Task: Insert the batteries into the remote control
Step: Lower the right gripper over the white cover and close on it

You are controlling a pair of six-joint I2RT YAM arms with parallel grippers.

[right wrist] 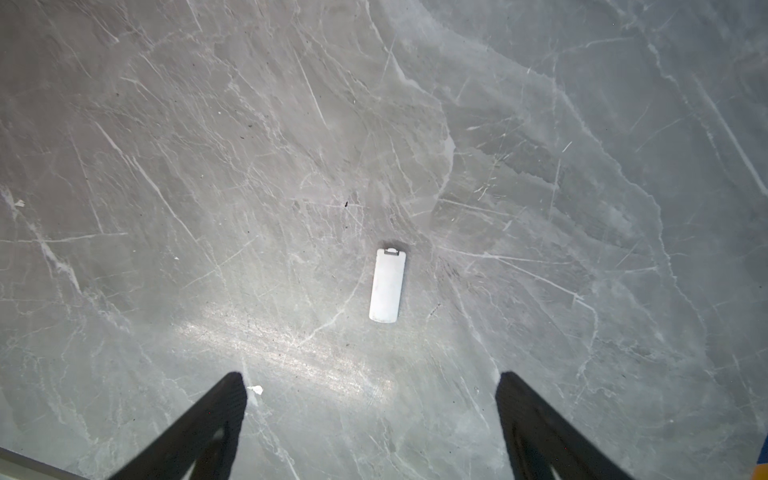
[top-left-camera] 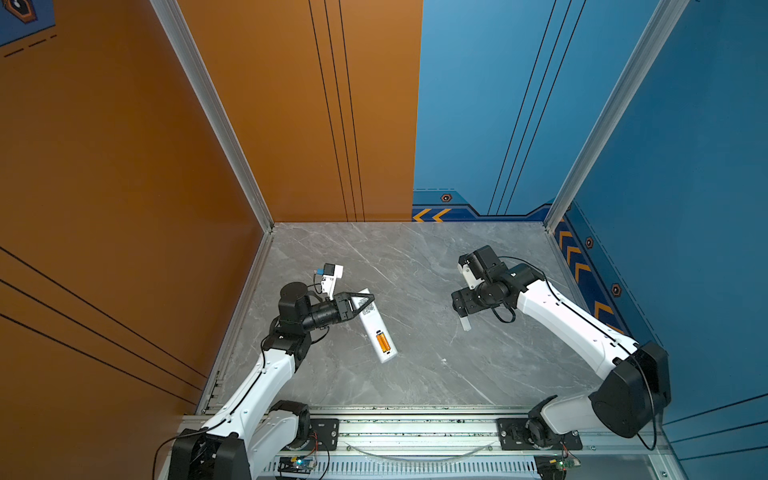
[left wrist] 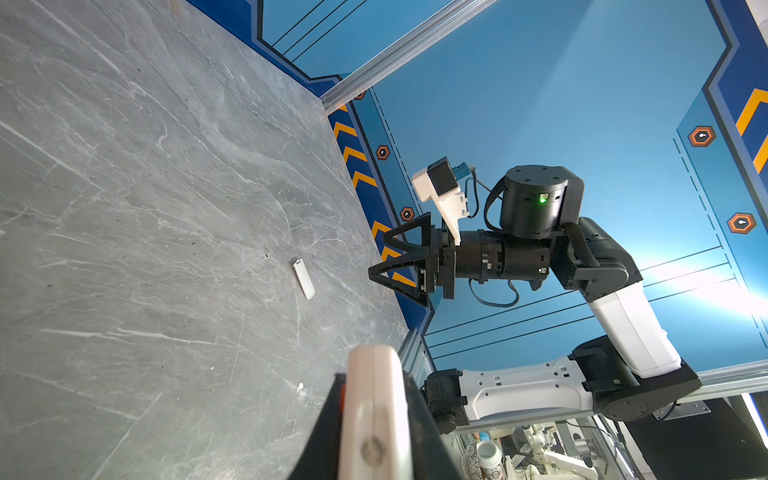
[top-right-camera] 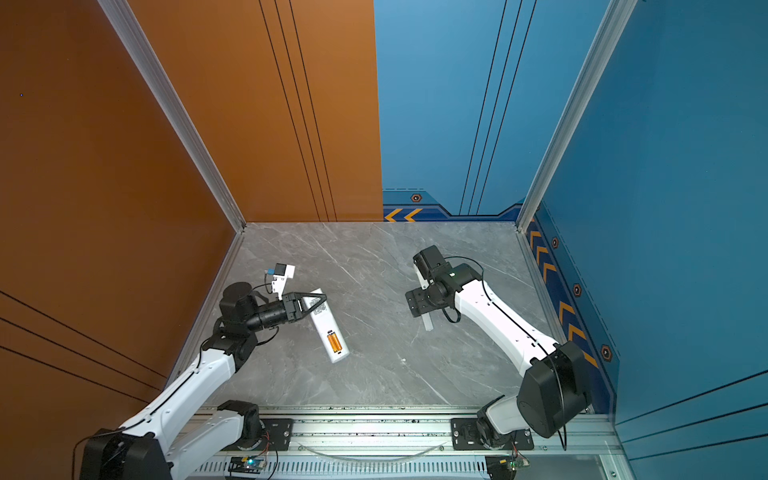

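The left gripper (top-left-camera: pixel 365 305) is squeezing the remote control (top-left-camera: pixel 376 328), with 2 batteries (top-left-camera: pixel 382 341) sitting inside. The right gripper (right wrist: pixel 370 399) is hanging wide open above the battery cover (right wrist: pixel 387 285).

No lettering, brand or number can be read anywhere. The slim white rectangular remote control (top-left-camera: pixel 376 326), clamped in the left gripper (top-left-camera: pixel 365 303), carries a patch of dark print right by the fingertips, too small and blurred to make out. The blue wall panels (top-left-camera: pixel 685 166) bear only signs: orange chevron arrows (top-left-camera: pixel 432 215) and small orange-rimmed hexagon emblems (left wrist: pixel 702 136), none with legible characters.
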